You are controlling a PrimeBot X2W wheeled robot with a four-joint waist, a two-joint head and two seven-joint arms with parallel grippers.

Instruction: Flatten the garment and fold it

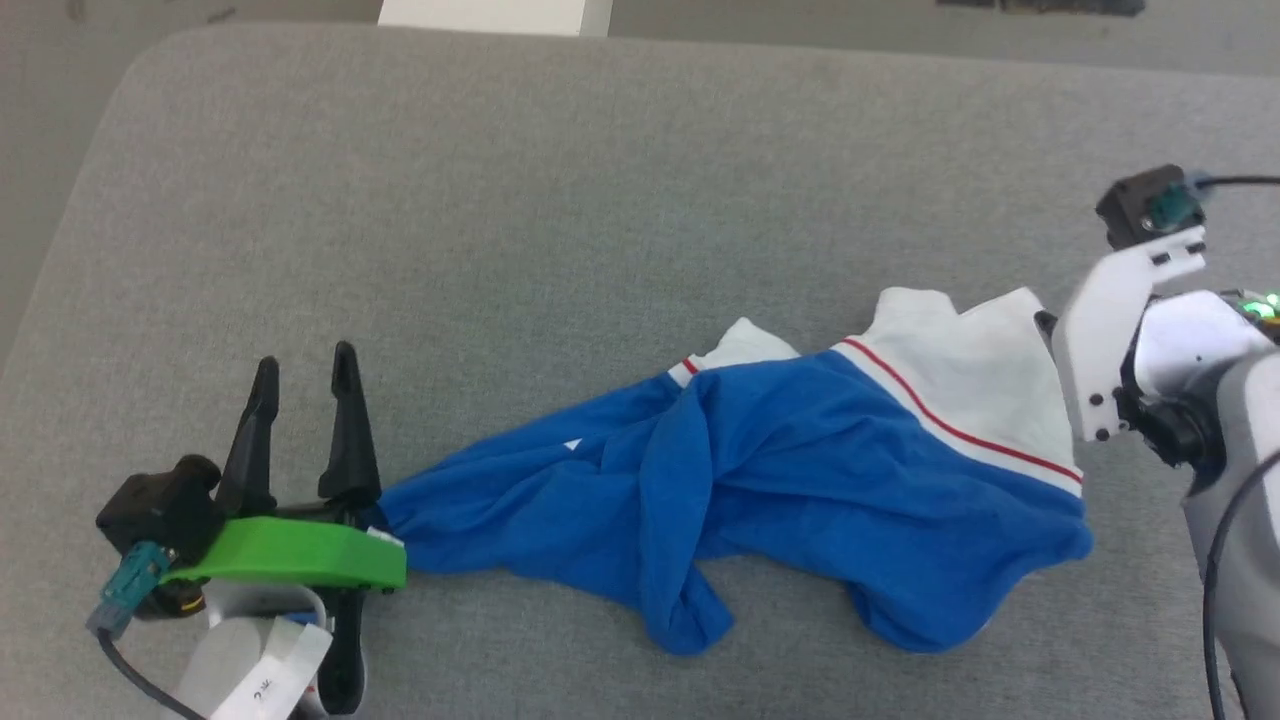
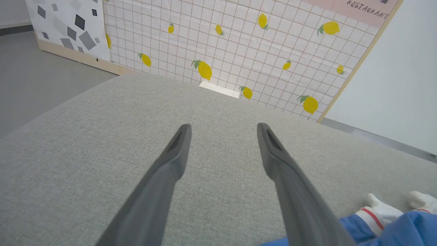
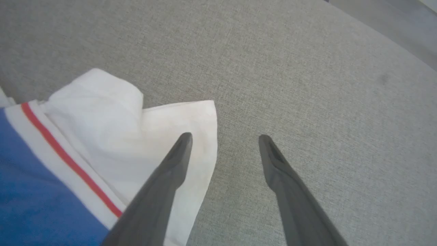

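Head view: the garment (image 1: 760, 480) lies bunched and twisted on the near half of the grey padded surface (image 1: 600, 200), not yet flattened or folded. Its long axis runs left-right, with the white sleeve end to the right. The left end effector (image 1: 305, 375) is spread and empty beside the blue end.
Left wrist view: fingers apart over bare padding.
Right wrist view: the right end effector (image 3: 223, 136) is spread and empty, one finger over the white sleeve.

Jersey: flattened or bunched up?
Bunched up, not flat. The jersey lies twisted lengthwise across the grey cushion, its blue body creased and overlapping itself, and the white sleeve is folded over.
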